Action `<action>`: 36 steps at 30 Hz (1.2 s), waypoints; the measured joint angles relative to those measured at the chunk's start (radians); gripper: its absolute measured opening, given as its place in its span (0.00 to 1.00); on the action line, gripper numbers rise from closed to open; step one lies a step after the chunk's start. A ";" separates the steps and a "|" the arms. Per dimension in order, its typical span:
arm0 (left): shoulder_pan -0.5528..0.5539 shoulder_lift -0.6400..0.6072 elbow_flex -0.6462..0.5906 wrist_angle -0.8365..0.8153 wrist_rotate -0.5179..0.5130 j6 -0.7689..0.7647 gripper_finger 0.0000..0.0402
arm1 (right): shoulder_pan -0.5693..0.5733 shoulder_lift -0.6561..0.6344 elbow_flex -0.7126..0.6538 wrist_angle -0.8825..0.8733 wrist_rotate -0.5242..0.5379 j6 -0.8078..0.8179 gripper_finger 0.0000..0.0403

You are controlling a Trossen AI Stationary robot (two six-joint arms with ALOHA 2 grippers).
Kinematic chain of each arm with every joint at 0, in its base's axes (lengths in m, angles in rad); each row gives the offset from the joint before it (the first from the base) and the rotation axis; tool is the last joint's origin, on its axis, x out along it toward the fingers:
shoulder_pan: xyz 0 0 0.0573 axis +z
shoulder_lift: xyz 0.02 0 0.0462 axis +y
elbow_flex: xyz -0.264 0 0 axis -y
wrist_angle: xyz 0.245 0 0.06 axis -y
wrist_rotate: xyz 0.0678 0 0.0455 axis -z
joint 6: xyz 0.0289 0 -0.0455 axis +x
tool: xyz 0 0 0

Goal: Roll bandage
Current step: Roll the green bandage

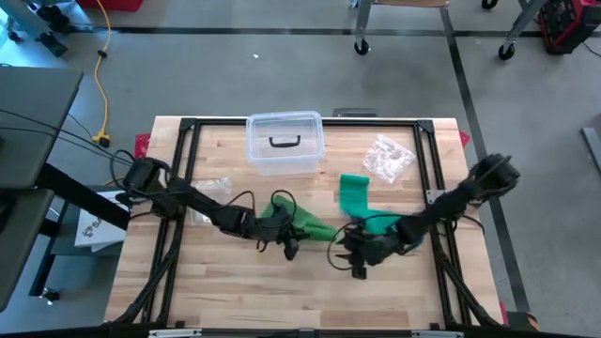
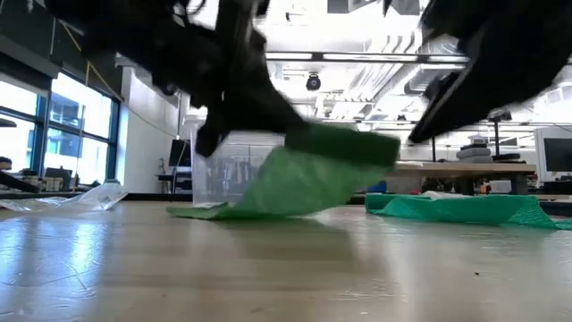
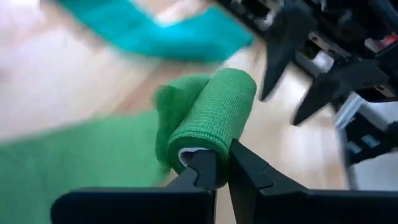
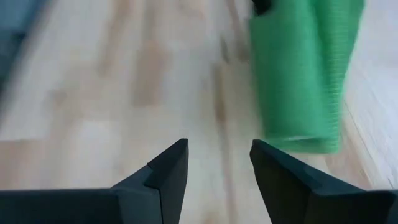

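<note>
A: Green bandage roll [image 3: 214,115], clamped at its end between the left gripper [image 3: 222,165] fingers. Pads pinch the roll's edge, white core showing right at the tips.

B: Where on the table?

A: Middle, a bit toward the front edge. High view has the left gripper [image 1: 289,246] just past centre, with the green bandage tail [image 1: 299,218] trailing back from it toward the left arm.

B: Roll lifted or down?

A: Lifted. Low view shows the roll [image 2: 344,143] up off the wood, loose fabric [image 2: 268,192] draping down from it to the table top [image 2: 286,268].

B: Right side?

A: Right gripper [image 4: 219,163] has its fingers spread apart, nothing between them. Bare wood under it. The roll [image 4: 301,74] sits just beyond and off to one side of the fingertips, not touching them.

B: From above?

A: Right gripper [image 1: 357,261] is near the left one, a small gap between, both around table centre.

B: Any other bandage?

A: Yes, a second piece, teal-green [image 1: 355,192], lying flat on the table beside the right arm, behind the grippers. Shows in the low view as a flat heap [image 2: 465,207].

B: Other stuff?

A: Clear plastic bin [image 1: 285,143] with a dark handle at the far edge, centre. Crumpled clear wrapper [image 1: 388,158] to its right, another wrapper [image 1: 208,188] near the left arm.

B: Anything inside the bin?

A: Can't tell.
</note>
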 joint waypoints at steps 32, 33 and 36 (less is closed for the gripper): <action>-0.249 -0.415 0.000 0.206 -0.172 0.313 0.03 | 0.018 -0.020 0.001 0.832 0.194 -0.615 0.42; -0.249 -0.415 0.000 0.206 -0.175 0.313 0.03 | 0.006 -0.009 0.001 0.866 0.187 -0.614 0.42; -0.249 -0.415 0.000 0.208 -0.176 0.313 0.03 | -0.030 0.009 0.001 0.913 0.122 -0.593 0.42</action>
